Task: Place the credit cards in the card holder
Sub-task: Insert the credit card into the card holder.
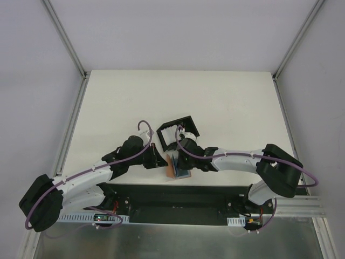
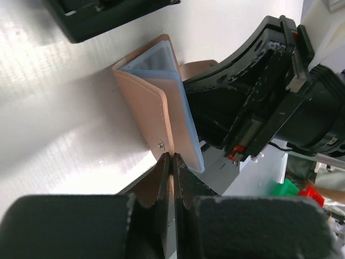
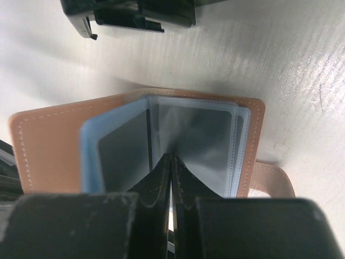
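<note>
The tan card holder [image 1: 173, 169] lies on its back cover with the front cover raised near the table's front, between both arms. My left gripper [image 2: 172, 157] is shut on its tan cover flap [image 2: 145, 105], just past the snap. Light blue sleeves [image 2: 153, 62] fan out behind that flap. In the right wrist view the card holder [image 3: 48, 145] lies spread, and its clear sleeves look empty. My right gripper [image 3: 171, 157] is shut at the middle, where a thin pale sliver shows. Whether that sliver is a card or a sleeve I cannot tell.
A black box frame [image 1: 178, 131] with white pieces sits just beyond the card holder, close to both wrists. The right arm's black wrist body [image 2: 253, 108] crowds the holder's right side. The table's front edge and dark base rail [image 1: 172, 197] lie right in front of the holder.
</note>
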